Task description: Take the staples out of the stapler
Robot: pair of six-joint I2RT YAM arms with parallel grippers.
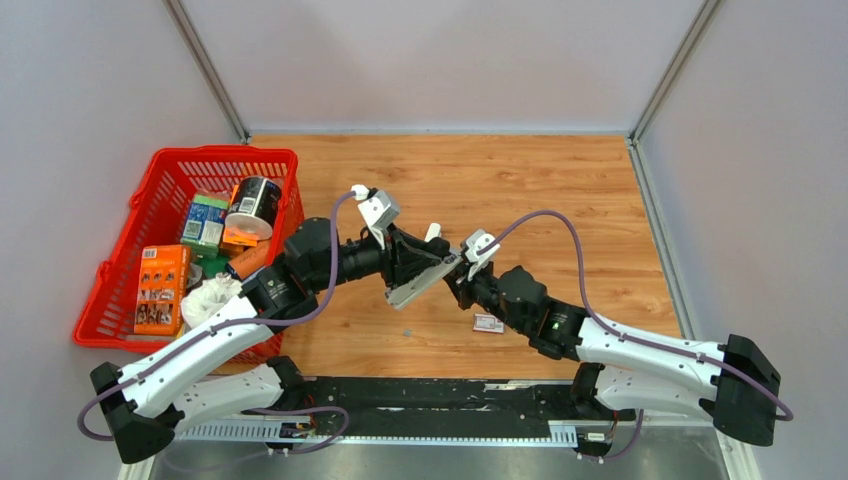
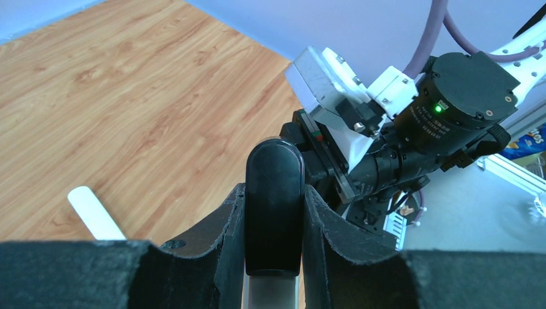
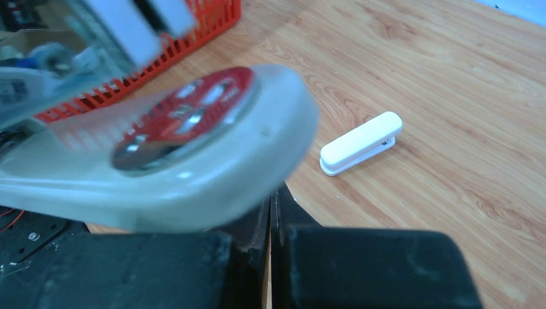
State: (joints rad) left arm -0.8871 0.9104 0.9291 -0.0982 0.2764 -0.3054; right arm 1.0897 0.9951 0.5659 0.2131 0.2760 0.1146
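Observation:
A small slim white stapler lies flat on the wooden table just beyond both grippers. It also shows in the right wrist view and in the left wrist view. My left gripper is shut on a pale grey piece with a black rounded end and holds it above the table. In the right wrist view this piece is blurred, close above my fingers, and bears a red oval label. My right gripper is at its far end, jaws shut with only a thin gap.
A red basket with boxes and a can stands at the left, and shows in the right wrist view. A small red-and-white flat box lies under the right forearm. The right arm's wrist is close ahead of my left gripper.

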